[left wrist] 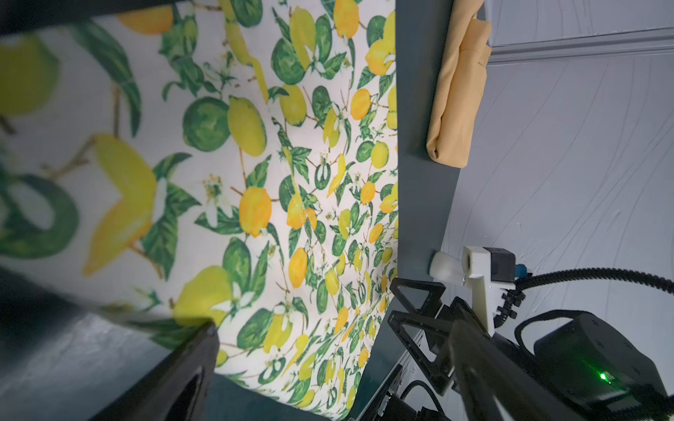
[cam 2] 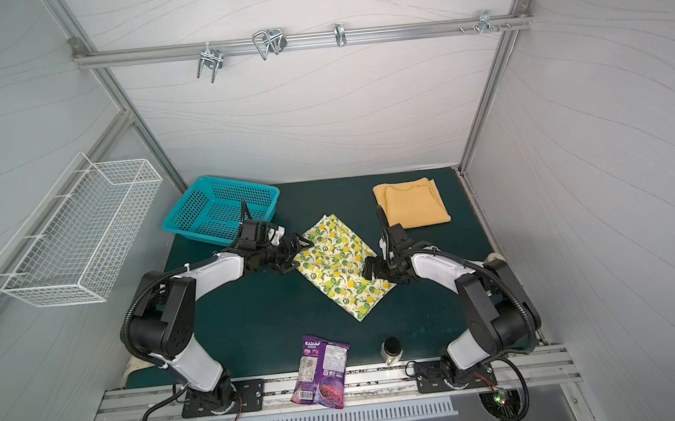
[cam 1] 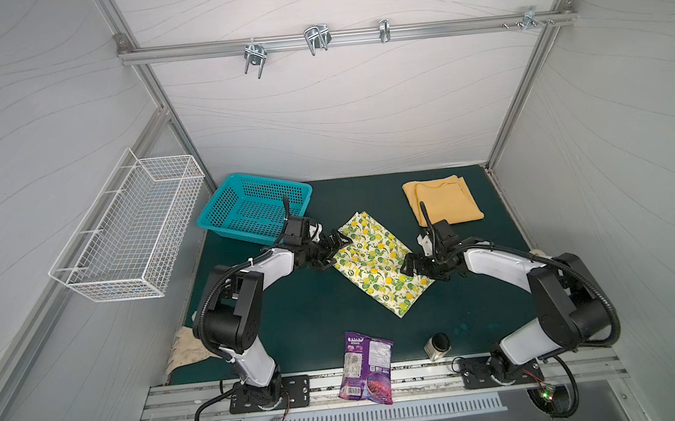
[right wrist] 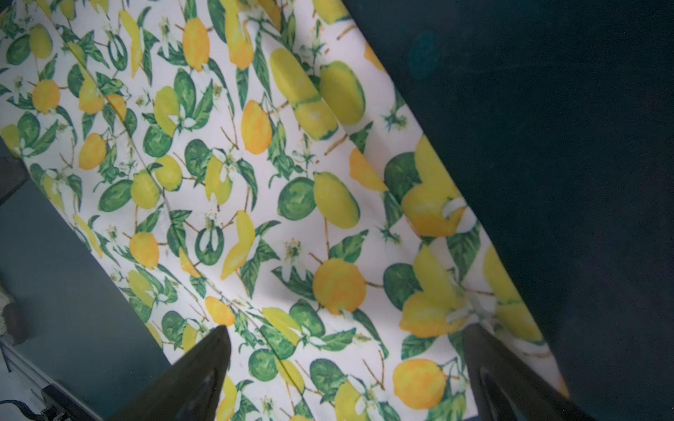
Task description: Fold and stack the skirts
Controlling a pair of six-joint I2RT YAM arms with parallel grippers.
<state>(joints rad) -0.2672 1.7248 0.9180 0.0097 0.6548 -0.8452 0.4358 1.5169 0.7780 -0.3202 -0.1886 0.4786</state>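
Observation:
The lemon-print skirt [cam 1: 378,264] [cam 2: 341,267] lies flat and slantwise on the middle of the green mat, as a long rectangle. The mustard-yellow skirt [cam 1: 443,204] [cam 2: 412,207] rests folded at the back right, apart from it. My left gripper [cam 1: 337,247] [cam 2: 300,251] is open at the print skirt's far-left edge. My right gripper [cam 1: 409,265] [cam 2: 371,271] is open over its right edge. In the left wrist view the gripper [left wrist: 335,328] stands wide over the print cloth [left wrist: 255,164], holding nothing. In the right wrist view the gripper [right wrist: 348,331] is just as wide above the print cloth [right wrist: 291,182].
A teal plastic basket [cam 1: 252,210] sits at the back left, behind my left wrist. A white wire basket [cam 1: 129,238] hangs on the left wall. A purple snack bag [cam 1: 366,367] and a small jar [cam 1: 439,346] lie at the front edge. A crumpled rag [cam 1: 185,349] is front left.

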